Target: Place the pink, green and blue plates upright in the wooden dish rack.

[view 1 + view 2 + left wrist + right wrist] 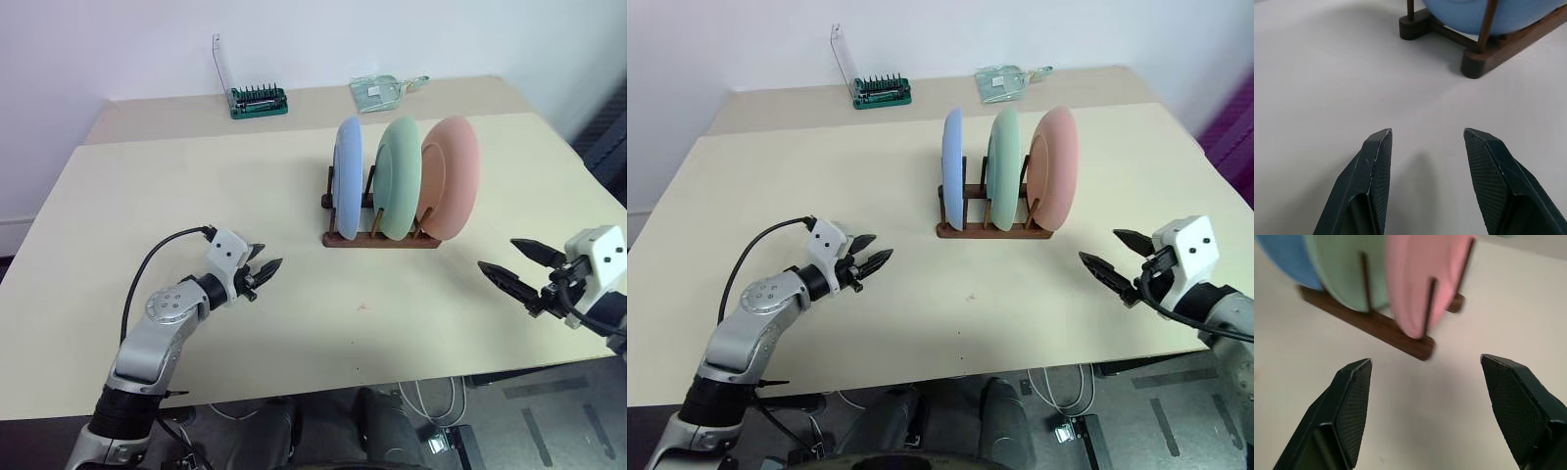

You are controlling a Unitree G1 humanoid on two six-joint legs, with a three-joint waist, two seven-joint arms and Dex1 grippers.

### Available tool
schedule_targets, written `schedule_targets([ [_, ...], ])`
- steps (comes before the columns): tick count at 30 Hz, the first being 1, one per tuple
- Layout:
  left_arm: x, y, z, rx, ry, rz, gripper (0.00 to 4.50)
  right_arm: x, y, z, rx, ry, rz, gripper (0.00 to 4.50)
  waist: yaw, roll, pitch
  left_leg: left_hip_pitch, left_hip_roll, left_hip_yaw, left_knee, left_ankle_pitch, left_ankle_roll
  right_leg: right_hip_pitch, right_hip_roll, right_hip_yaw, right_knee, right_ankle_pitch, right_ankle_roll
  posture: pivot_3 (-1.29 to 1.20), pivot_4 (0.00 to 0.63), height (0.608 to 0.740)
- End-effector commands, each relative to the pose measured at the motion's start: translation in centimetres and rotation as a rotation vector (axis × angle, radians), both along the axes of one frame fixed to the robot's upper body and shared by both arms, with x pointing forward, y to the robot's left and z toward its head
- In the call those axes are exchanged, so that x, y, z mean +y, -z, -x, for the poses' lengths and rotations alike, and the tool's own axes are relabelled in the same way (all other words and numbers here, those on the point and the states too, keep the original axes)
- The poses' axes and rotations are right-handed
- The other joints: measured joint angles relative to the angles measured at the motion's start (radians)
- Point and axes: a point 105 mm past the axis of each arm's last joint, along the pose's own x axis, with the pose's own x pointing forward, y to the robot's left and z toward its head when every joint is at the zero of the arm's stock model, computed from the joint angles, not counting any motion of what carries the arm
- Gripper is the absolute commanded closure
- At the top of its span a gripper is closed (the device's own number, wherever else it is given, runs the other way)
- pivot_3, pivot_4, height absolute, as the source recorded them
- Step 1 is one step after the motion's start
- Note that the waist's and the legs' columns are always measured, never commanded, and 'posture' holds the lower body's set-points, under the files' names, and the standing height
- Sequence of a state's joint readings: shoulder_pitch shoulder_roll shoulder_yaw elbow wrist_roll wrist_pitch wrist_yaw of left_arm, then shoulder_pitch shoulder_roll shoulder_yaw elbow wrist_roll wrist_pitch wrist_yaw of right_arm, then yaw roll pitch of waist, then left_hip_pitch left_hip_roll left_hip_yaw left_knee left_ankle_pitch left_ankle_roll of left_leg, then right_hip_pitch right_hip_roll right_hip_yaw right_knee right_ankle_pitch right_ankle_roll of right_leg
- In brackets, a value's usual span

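Upright, three smooth round plates (397, 176) between thin pegs of the dark wooden dish rack (380, 238); both tools (263, 269) (519, 266) open, empty.

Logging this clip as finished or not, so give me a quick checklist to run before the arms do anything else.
1. Blue plate upright in rack: ok.
2. Green plate upright in rack: ok.
3. Pink plate upright in rack: ok.
4. Left gripper empty, fingers apart: ok.
5. Right gripper empty, fingers apart, away from the plates: ok.
6. Pink plate seated firmly between pegs: cannot tell.
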State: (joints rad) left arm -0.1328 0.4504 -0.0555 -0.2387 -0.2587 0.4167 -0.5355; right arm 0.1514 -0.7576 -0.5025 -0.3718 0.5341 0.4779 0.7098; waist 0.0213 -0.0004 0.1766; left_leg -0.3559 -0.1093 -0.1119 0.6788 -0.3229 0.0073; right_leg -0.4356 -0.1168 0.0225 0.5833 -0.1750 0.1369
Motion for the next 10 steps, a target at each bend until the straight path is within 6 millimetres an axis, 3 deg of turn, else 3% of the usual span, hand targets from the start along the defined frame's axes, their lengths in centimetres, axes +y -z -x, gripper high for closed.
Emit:
schedule_targets([
  [1,1.3,-0.9,-0.1,-0.051,-0.047,-0.015,2.14,-0.2,0.3,-0.6,-0.029,-0.014,0.044,0.91,-0.005,-0.001,0.0,0.0,0.0,0.0,0.0,0.0,-0.001,0.0,0.0,0.0,0.0,0.0,0.0,0.0,0.15,0.74],
  [10,2.8,-0.9,0.2,-0.075,-0.145,-0.026,2.14,-0.3,1.2,-2.4,-0.025,-0.04,0.079,0.91,-0.008,-0.001,0.001,0.0,0.0,-0.001,0.0,-0.001,-0.001,0.0,0.0,0.0,0.0,0.0,0.0,0.0,0.15,0.74],
])
